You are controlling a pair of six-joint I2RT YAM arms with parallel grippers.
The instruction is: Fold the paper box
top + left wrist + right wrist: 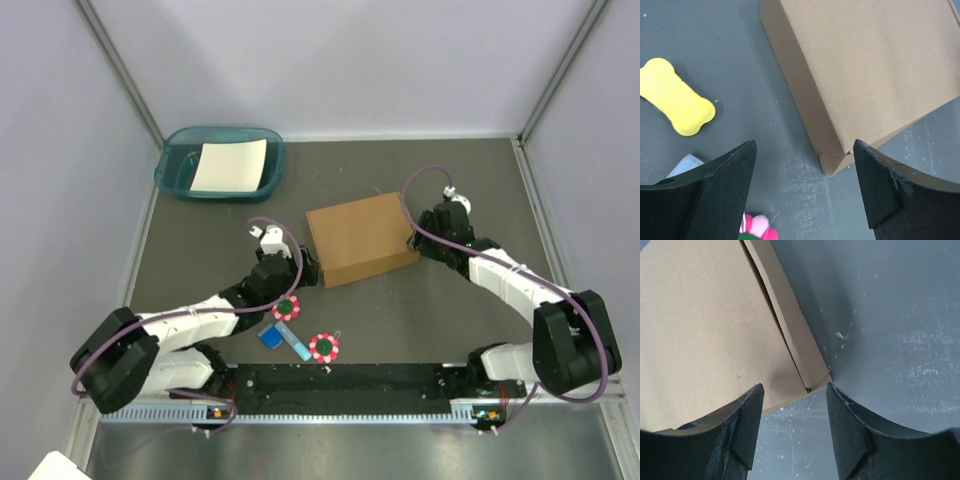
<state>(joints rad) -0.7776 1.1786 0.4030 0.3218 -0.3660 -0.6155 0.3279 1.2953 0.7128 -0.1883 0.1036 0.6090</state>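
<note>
Your paper box is plain brown, with no print. The table under it is dark grey, flecked with pale scuffs. At 11 o'clock from the box you have a teal tray with a white sheet in it. At 7 o'clock are a pink-and-white rosette with a green centre, a second rosette in the same colours, and a blue square. Your left wrist view shows a yellow bone shape. The fingers are black.

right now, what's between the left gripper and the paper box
Only bare grey table between the left gripper and the paper box corner, in the left wrist view.
</note>
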